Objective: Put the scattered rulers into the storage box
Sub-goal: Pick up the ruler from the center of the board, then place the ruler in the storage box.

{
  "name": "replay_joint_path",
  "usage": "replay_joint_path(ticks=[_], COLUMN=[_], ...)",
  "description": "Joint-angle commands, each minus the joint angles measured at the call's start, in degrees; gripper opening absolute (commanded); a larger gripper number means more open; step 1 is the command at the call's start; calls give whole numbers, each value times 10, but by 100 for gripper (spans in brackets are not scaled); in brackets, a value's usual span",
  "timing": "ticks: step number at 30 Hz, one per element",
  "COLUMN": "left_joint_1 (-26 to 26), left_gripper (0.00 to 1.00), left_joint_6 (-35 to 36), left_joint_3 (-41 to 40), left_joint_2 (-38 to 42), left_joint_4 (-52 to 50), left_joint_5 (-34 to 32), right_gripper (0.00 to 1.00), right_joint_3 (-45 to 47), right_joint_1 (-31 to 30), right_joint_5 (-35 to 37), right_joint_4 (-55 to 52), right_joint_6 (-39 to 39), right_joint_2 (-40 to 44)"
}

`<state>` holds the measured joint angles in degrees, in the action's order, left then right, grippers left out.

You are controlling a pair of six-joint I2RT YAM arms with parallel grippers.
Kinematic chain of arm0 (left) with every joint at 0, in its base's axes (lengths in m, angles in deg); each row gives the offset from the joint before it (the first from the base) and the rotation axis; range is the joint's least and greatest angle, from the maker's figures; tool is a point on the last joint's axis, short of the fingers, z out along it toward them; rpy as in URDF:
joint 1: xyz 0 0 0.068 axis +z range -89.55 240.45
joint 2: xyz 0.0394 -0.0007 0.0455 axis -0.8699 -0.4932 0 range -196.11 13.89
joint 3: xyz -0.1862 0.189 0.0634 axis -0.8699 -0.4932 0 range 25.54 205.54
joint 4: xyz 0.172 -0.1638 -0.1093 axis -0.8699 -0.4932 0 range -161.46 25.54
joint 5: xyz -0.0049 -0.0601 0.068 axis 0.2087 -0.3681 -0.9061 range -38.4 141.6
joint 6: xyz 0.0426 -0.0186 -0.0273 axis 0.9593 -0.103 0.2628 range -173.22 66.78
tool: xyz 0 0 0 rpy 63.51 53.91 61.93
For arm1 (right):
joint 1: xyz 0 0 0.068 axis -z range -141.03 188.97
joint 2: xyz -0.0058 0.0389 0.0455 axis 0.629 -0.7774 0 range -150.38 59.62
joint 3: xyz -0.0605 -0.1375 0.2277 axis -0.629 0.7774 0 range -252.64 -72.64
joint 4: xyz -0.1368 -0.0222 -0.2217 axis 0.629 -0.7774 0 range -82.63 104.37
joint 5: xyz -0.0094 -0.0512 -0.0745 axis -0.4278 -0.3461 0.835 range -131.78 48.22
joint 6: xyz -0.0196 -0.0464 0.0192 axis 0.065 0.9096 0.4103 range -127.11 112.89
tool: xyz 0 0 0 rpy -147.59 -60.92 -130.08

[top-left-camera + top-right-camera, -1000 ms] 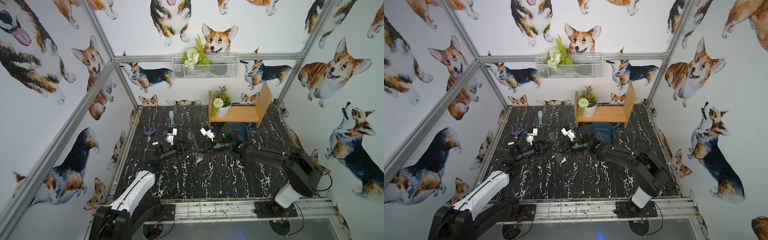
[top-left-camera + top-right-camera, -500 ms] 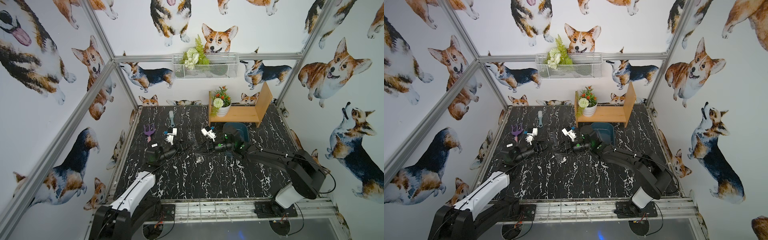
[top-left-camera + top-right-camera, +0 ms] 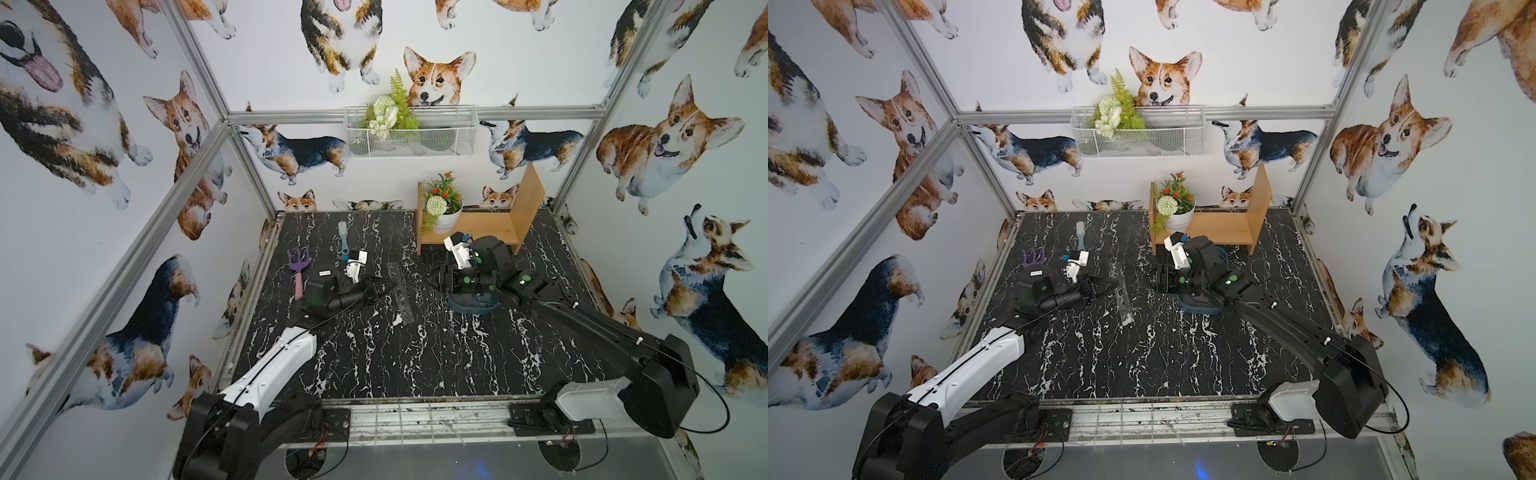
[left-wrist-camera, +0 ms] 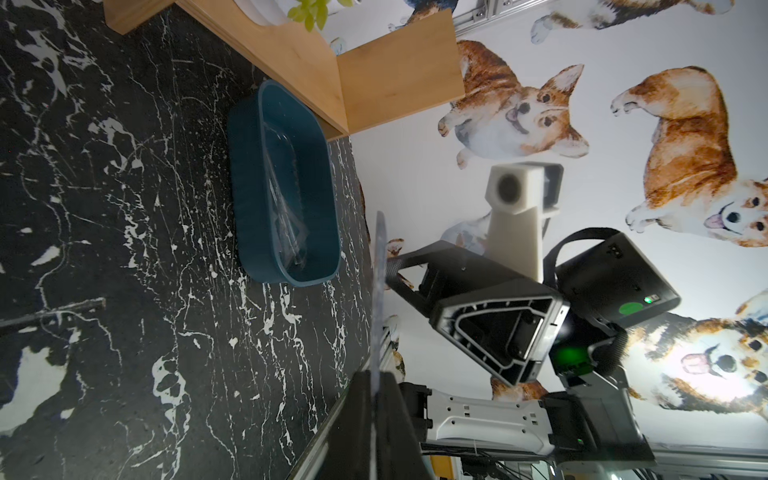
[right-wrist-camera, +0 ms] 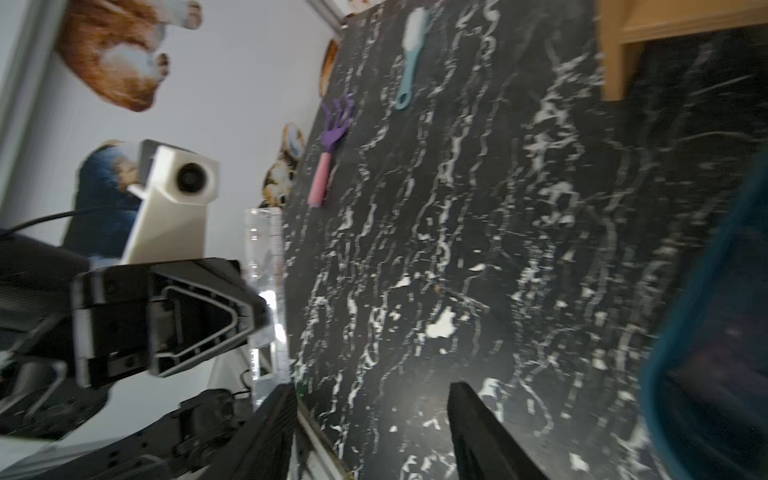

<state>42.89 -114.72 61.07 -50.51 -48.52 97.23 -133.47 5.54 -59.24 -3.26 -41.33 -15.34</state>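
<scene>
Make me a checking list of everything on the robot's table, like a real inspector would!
Surface: black marbled tabletop, white veins.
Job's things: long clear ruler held by the left arm; storage box holds see-through rulers.
Clutter: toy garden fork and pale blue brush lying flat.
Grippers: left gripper shut on the long clear ruler; right gripper open, empty, next to the box.
Cables: black cable looping at the right arm's base.
Surroundings: wooden shelf, potted plant, wire basket, corgi wallpaper.

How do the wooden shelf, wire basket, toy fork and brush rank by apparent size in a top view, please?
Largest: wooden shelf and wire basket, much alike; the basket hangs nearer the camera, so unranked.
Next: toy fork.
Smallest: brush.
</scene>
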Motion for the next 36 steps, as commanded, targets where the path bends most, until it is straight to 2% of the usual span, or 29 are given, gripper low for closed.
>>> replay_joint_path(ticks=[1,4,8,19,28,36], left_joint_1=[-27,-53,-91,-175,-200,-209], left_gripper=[0,0,0,0,0,0], left_joint_6=[53,58,63,68,67,58], left_joint_3=[33,56,111,252,367,439], left_joint_2=[-25,-56,-107,-279,-410,-490], left_joint_4=[-58,-59,-58,-47,-46,-53], left_joint_5=[-43,-62,-86,-119,-136,-165], right_gripper=[64,64,69,74,75,75], right_joint_3=[5,20,37,72,83,94], right_joint_1=[22,45,65,111,120,126], right_joint_5=[131,172,208,202,188,176], right_joint_4=[-110,-133,-154,-170,-188,-188], right_joint_6=[77,98,117,123,123,120], right_joint_2=[21,42,70,154,177,190])
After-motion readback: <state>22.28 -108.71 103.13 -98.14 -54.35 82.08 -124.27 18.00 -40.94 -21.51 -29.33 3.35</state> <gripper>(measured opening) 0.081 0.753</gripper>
